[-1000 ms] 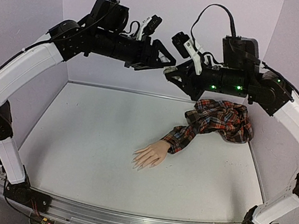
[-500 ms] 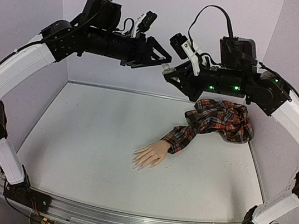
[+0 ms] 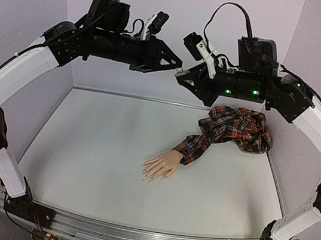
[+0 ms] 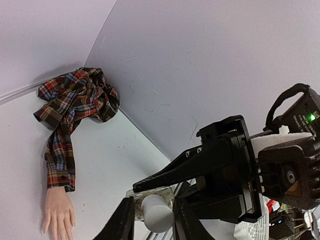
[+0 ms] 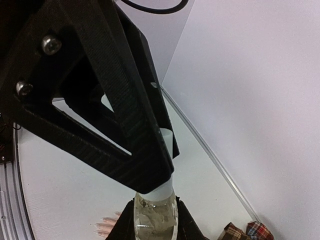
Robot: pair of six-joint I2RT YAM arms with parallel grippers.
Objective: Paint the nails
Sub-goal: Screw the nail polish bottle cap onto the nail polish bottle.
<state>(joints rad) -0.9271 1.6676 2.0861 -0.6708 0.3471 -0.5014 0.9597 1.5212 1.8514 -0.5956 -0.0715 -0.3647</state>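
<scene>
White cap sat free at your open left pincer, the clear bottle in your right pincer, high above the mannequin hand.

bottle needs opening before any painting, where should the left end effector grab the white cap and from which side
Grip the white cap on its curved side wall, fingers on opposite sides, coming end-on from the cap's free end. It is a short cylinder standing out of the clear bottle, whose body the right end effector clamps, so only the cap is free.
</scene>
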